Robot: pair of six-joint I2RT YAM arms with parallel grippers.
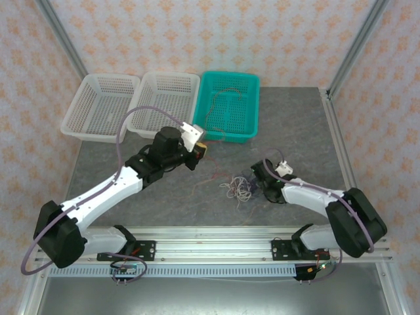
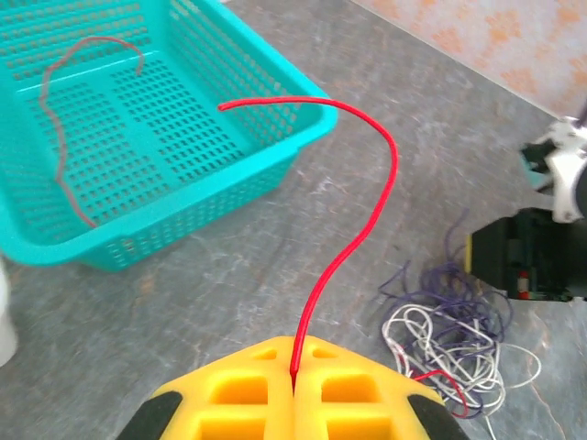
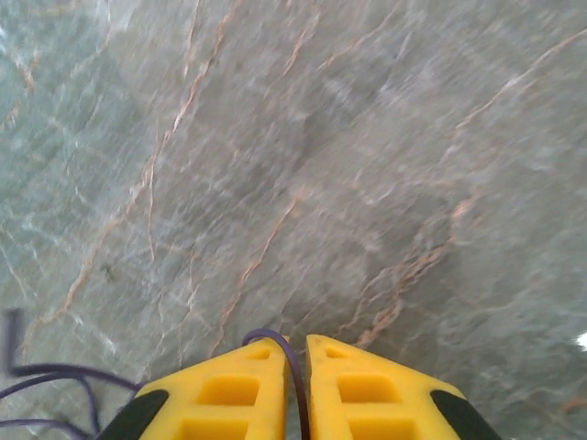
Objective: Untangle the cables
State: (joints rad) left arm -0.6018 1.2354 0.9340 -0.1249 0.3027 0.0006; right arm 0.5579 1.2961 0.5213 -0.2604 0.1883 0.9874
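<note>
Wires are what both my hands are busy with. My left gripper (image 2: 293, 367) is squeezed tight shut on a thin red bendy wire (image 2: 385, 156). The wire rises from between my yellow fingers (image 2: 238, 394), curls over, and its loose end reaches toward the teal plastic basket (image 2: 312, 128). I think I hold it up high so it comes free of the others and can go in there. One dull red wire (image 2: 55, 137) lies in that basket by itself.

The messy pile of white and purple wires (image 2: 449, 339) sits on the grey stone-look table (image 1: 295, 131), between my two arms. A bit of red is in that pile too. My right gripper (image 3: 295, 353) is down low, just beside the pile. Its jaws are almost together, with a thin purple wire (image 3: 286, 344) caught in the small slit between them. I think this pinch is there to hold the pile in place, or to pick out the next wire. I cannot tell which.

Two white plastic baskets (image 1: 105, 108) stand next to the teal one at the far side. The job looks only partly done.
</note>
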